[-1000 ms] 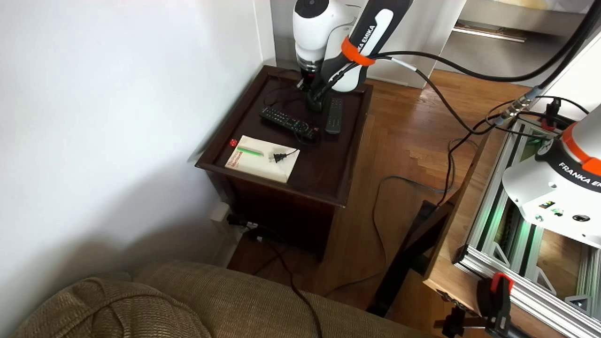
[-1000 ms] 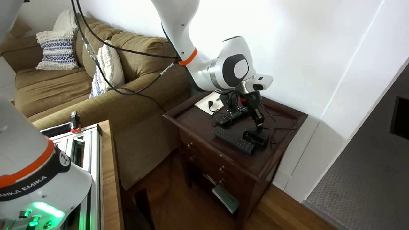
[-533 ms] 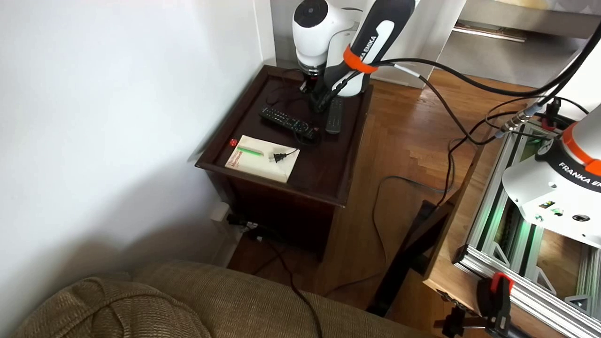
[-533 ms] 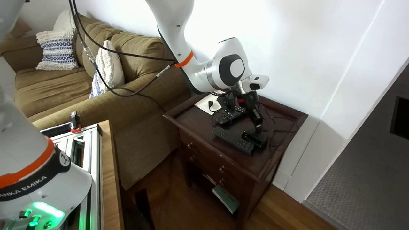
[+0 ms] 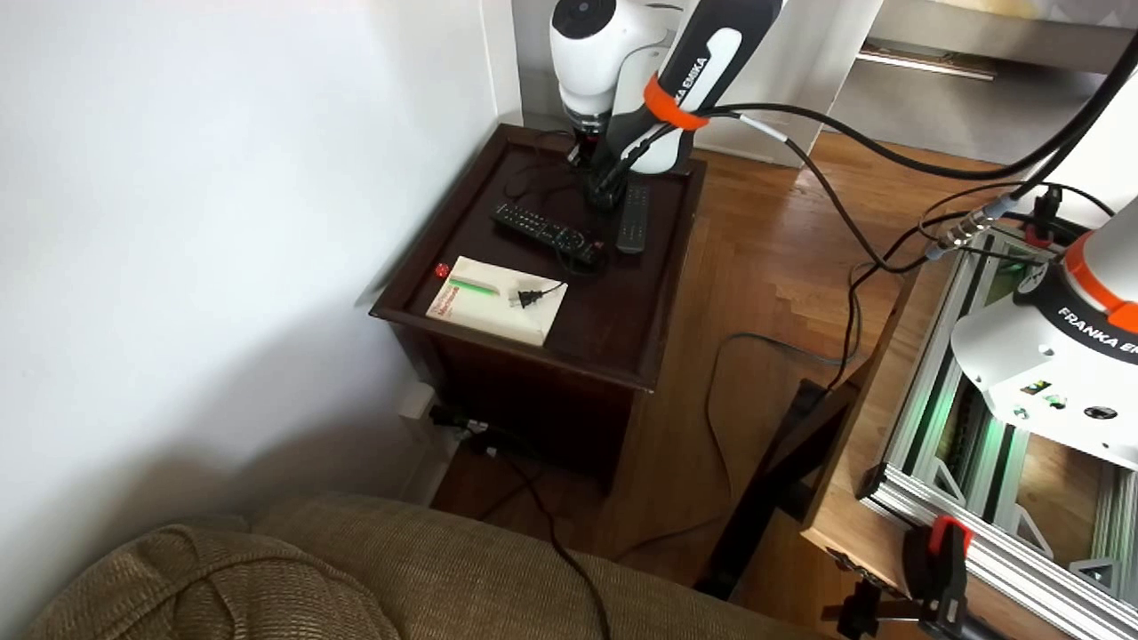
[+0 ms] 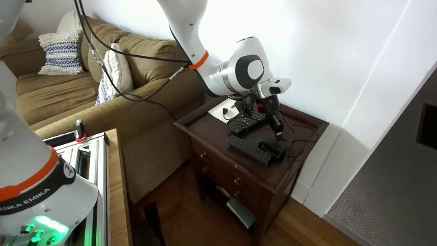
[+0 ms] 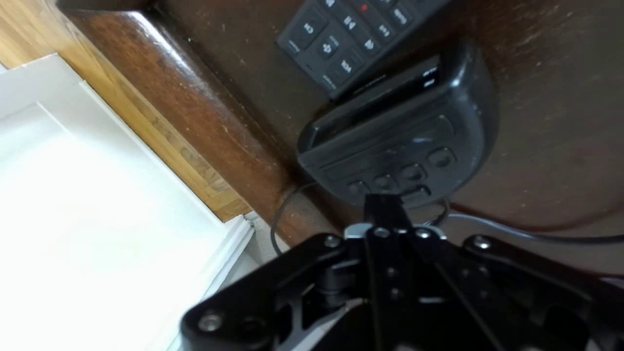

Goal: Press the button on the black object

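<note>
My empty gripper [image 7: 385,202], pinched tight, is by the black object [image 7: 402,134], near its buttons [image 7: 413,172]. I think pushing one is done.

See on the worktop [image 5: 613,311] a pale book [image 5: 505,316] bearing a green strip [image 5: 474,286], a small red object [image 5: 442,270] just beside, and, in an exterior view, patterned cushions [image 6: 62,53] on a brown sofa [image 6: 58,91].

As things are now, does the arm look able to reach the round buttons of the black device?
Probably yes. In the wrist view, the shut pincer shows beside the round buttons of the black device; nothing seems to cover them, and the remote lies on the opposite side. Contact I cannot judge.
</note>
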`<state>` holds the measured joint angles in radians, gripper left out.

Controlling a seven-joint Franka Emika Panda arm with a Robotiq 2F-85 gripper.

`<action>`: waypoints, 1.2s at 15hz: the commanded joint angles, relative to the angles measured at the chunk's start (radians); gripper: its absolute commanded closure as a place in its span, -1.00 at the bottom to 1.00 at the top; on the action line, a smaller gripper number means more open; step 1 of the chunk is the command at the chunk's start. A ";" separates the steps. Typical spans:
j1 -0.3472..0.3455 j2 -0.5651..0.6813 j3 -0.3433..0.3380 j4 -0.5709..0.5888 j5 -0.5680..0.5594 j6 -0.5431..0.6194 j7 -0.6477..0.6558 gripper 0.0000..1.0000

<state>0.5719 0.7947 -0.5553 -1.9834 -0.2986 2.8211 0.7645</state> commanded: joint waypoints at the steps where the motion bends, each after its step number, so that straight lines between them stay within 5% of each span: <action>1: -0.017 -0.074 0.004 -0.008 0.010 -0.069 -0.003 1.00; 4: -0.063 -0.159 0.054 -0.016 0.014 -0.130 -0.021 1.00; 6: -0.079 -0.212 0.072 -0.017 -0.007 -0.202 -0.009 0.46; 13: -0.293 -0.430 0.327 -0.045 0.062 -0.452 -0.223 -0.56; 16: -0.388 -0.494 0.422 -0.060 0.176 -0.525 -0.360 -0.97; 18: -0.435 -0.523 0.459 -0.057 0.234 -0.597 -0.431 -1.00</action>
<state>0.2186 0.3382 -0.1650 -2.0031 -0.1495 2.3001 0.4430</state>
